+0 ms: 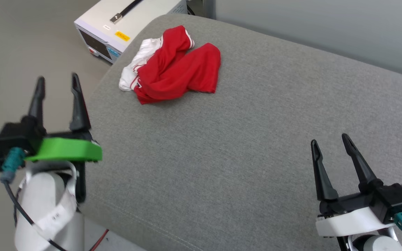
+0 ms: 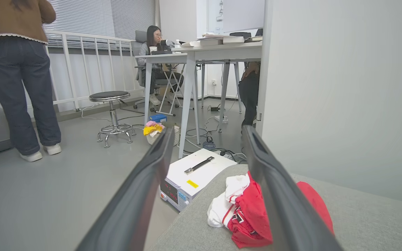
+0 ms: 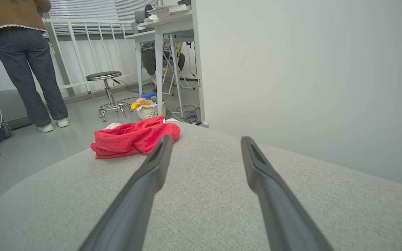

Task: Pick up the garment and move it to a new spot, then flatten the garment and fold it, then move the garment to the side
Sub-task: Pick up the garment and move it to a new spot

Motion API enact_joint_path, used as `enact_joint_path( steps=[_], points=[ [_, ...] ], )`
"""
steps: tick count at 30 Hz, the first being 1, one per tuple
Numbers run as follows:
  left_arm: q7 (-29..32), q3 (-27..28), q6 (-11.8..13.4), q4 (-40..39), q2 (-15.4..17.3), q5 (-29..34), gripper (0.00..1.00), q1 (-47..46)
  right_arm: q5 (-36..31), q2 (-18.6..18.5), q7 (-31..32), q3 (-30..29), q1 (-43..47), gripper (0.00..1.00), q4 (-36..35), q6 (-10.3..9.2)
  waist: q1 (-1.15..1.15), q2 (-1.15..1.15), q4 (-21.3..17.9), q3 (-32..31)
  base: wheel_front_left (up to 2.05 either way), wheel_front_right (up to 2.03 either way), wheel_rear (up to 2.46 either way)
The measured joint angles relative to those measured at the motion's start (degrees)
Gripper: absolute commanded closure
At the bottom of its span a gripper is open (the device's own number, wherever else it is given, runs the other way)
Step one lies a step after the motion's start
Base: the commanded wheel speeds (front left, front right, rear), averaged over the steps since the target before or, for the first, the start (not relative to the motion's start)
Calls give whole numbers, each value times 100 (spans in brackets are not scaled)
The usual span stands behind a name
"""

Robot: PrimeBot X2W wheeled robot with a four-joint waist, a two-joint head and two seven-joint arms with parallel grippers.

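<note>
Crumpled garment (image 1: 173, 66) on grey cushion (image 1: 257, 146); left gripper (image 1: 57, 77) and right gripper (image 1: 329, 138) — both wide, empty. Left wrist view adds red display digits on the box (image 2: 209, 172) (unreadable).

Garment (image 1: 180, 69): red, white sleeve, red-white striped trim. Cushion (image 1: 222, 157) beneath: flecked grey. Left tool (image 1: 57, 76): black, green bracket (image 1: 65, 150). Right tool (image 1: 329, 138): black, white bracket (image 1: 347, 223). Box (image 1: 141, 17) beyond left tool: white, yellow label (image 1: 122, 36).

Garment (image 1: 178, 71) on cushion (image 1: 239, 139) far left, machine (image 1: 124, 24) on floor (image 1: 30, 42) behind it
</note>
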Motion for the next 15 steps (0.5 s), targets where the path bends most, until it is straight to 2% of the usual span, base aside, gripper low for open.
enact_joint_path(
  steps=[5, 9, 11, 13, 15],
  points=[
    [0, 222, -322, 577, 380, -240, 0, -1183, -185, 3, -1, 27, -294, 0, -178, 0, 0, 0, -295, 391, 0, 0, 0],
    [-8, -88, -394, 1178, 770, -397, 0, -1918, -235, 3, -1, 54, -488, 0, -292, 0, 1, 0, -515, 732, 0, 0, 0],
    [129, -338, -401, 1547, 1069, -593, 0, -2347, -255, 4, -1, 86, -615, 0, -356, 0, 1, 0, -632, 931, 0, 0, 0],
    [499, -713, -405, 1838, 1347, -964, 0, -2762, -277, 5, -1, 113, -741, 0, -404, 0, 1, 0, -734, 1110, 0, 0, 0],
    [1201, -1160, -419, 2113, 1580, -1651, 0, -3155, -301, 5, -1, 120, -848, 0, -460, 0, 1, 0, -843, 1299, 0, 0, 0]
  ],
)
